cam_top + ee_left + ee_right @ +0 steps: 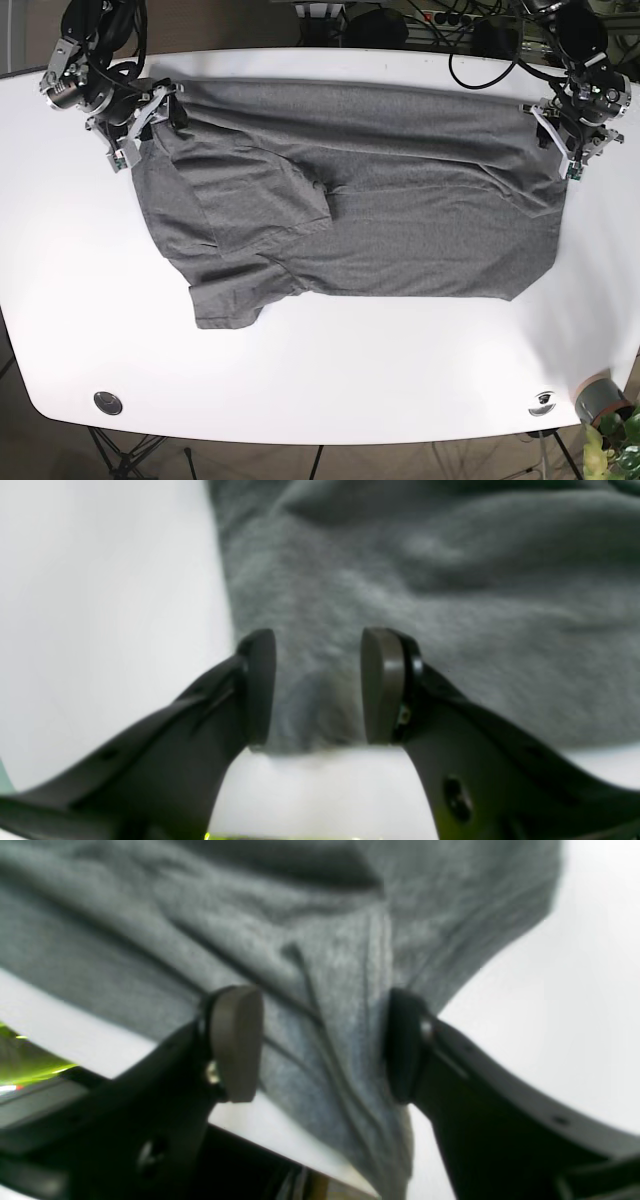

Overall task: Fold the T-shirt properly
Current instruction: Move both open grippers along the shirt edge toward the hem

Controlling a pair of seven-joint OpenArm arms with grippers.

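**Soft wrist feeds, sharp overhead**

My base view is bright, evenly lit and sharp; the white table (330, 380) shows no glare and the T-shirt (400, 220) casts only faint shadows. Both wrist views are blurred: cloth weave smeared, finger pads (382, 685) soft-edged, white background washed out. A yellow-green glare streaks the right wrist frame's left edge.

Lab: white table (330, 390), cables (470, 60)
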